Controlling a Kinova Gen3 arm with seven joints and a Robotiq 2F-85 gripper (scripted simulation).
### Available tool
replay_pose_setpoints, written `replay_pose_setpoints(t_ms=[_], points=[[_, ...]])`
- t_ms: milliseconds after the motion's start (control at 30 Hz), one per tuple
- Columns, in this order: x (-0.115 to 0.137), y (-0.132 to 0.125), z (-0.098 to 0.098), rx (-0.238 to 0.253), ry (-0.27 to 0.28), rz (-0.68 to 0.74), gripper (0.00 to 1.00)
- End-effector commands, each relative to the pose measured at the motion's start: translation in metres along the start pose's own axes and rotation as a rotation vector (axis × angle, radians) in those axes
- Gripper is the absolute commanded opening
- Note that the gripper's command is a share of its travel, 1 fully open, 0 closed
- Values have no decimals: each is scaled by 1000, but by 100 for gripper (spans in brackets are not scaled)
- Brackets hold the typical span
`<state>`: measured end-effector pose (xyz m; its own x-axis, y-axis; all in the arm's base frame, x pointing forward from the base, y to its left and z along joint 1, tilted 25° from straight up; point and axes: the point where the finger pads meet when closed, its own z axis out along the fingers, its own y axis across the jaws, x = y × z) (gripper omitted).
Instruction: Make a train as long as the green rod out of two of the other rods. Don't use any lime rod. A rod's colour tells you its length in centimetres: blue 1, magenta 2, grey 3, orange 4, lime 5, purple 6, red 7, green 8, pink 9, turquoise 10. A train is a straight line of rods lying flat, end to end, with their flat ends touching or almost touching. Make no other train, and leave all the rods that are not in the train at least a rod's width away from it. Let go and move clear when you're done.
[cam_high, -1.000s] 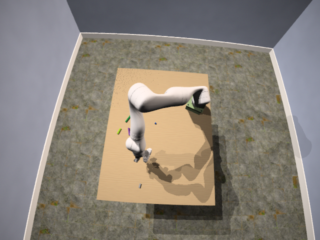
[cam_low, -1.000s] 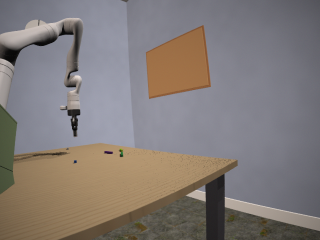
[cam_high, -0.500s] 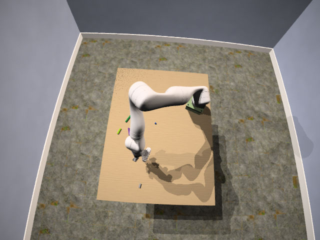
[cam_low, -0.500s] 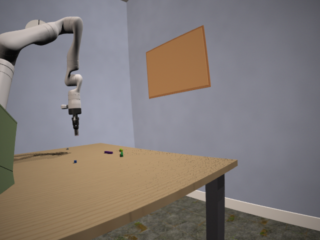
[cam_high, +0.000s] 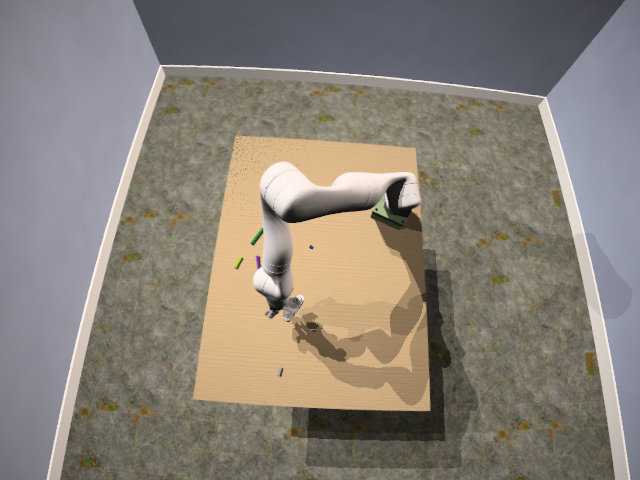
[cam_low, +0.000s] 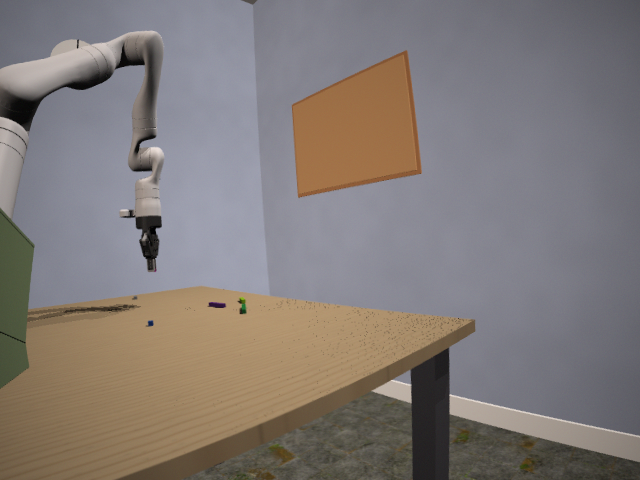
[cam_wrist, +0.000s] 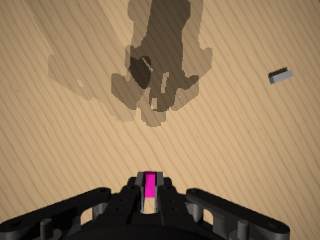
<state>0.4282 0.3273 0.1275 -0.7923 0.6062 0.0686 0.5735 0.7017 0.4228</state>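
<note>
My gripper (cam_wrist: 150, 182) is shut on a short magenta rod (cam_wrist: 150, 184) and holds it well above the table, as the side view shows (cam_low: 150, 267). In the overhead view the gripper (cam_high: 281, 310) hangs over the table's left middle. The green rod (cam_high: 256, 236) lies at the left, partly hidden by my arm. The purple rod (cam_high: 257, 261) lies just below it, next to my forearm. Both also show far off in the side view, purple (cam_low: 216, 304) and green (cam_low: 242, 308).
A lime rod (cam_high: 238, 262) lies left of the purple one. A small blue rod (cam_high: 311, 246) sits near the table's middle. A grey rod (cam_high: 280, 371) lies near the front edge and shows in the wrist view (cam_wrist: 280, 76). The arm's green base (cam_high: 390, 211) stands at the right.
</note>
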Motion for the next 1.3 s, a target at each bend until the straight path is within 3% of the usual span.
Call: replay_pose_setpoints(t_ms=[0, 433, 500, 1000, 1267], points=[[1, -4, -2, -2, -4, 38, 5], [9, -44, -1, -3, -4, 457, 5], [9, -44, -1, -3, -4, 457, 5], [16, -96, -1, -3, -2, 1007, 5], [19, -111, -1, -3, -2, 1171, 5]])
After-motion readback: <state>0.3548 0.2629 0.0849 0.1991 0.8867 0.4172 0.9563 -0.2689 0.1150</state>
